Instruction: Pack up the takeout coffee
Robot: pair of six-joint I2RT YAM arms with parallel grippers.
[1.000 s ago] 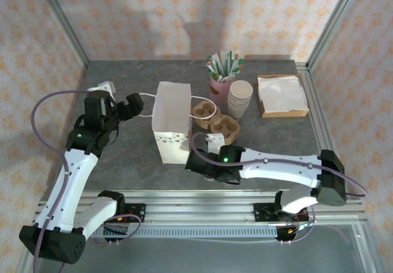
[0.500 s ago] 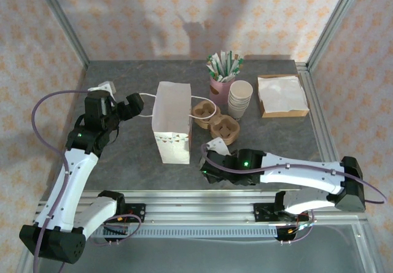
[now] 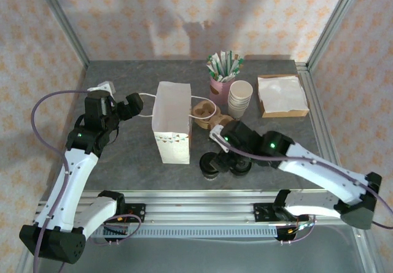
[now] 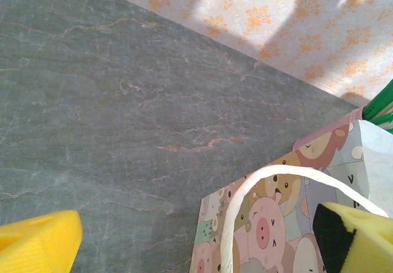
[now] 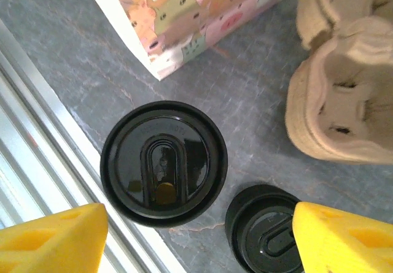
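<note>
right gripper (image 5: 196, 224), jaws spread, hovers above the takeout coffee (image 5: 164, 162).

On the table (image 3: 123, 162), a paper bag (image 3: 172, 129) stands left of centre. The takeout coffee (image 3: 210, 164) stands near the bag's front right corner, close to the table's near edge, with a second lid (image 5: 267, 236) just right of it. Behind them lies a two-cup carrier (image 3: 212, 116); further back, a cup stack (image 3: 241, 98), a stirrer holder (image 3: 223, 80) behind it, and a napkin box (image 3: 281, 96) to the right
</note>
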